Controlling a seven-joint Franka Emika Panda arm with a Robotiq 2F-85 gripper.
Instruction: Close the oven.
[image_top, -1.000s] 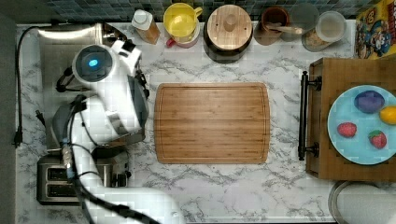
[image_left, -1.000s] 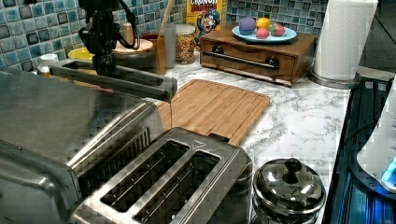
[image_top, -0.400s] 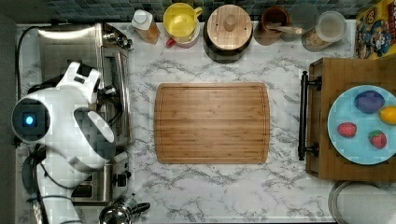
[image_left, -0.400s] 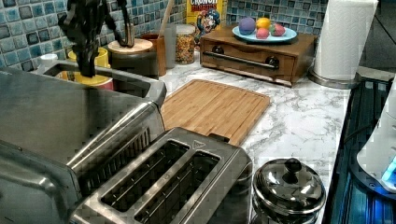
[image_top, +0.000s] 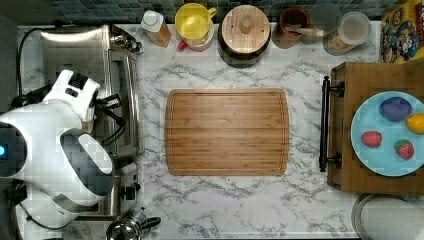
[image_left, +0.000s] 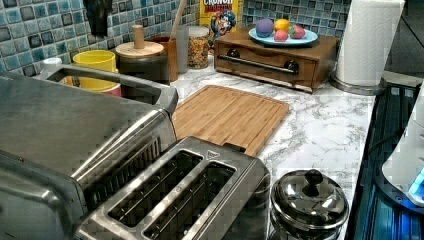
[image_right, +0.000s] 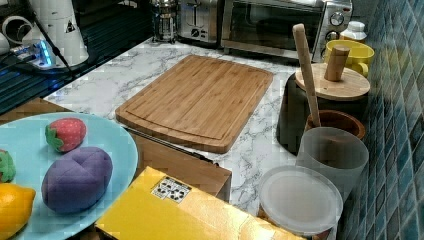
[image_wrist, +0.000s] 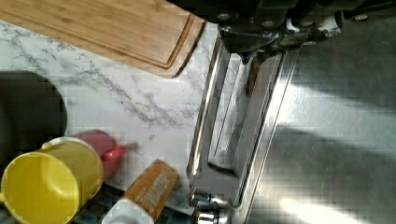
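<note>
The oven (image_right: 280, 25) is sitting on the table (image_top: 225, 205) with its door shut, facing the board (image_top: 227, 131). Its handle (image_top: 134, 100) is running lengthwise along the top view's vertical. The pincer (image_wrist: 275, 35) is hovering above it; I cannot tell its opening.

Even, fairly bright light falls on the marble table (image_top: 310, 210) in the top view, with soft short shadows beside the cutting board (image_top: 227, 131). All four pictures look blocky, most of all on the white arm (image_top: 45, 145) at the top view's left. In the wrist view a strong glare streak crosses the oven (image_wrist: 327, 140) top at lower right, and a dark pot sits at the left edge. In the left view the near toaster (image_left: 175, 200) is soft, and a blue glow shows at the lower right corner.
</note>
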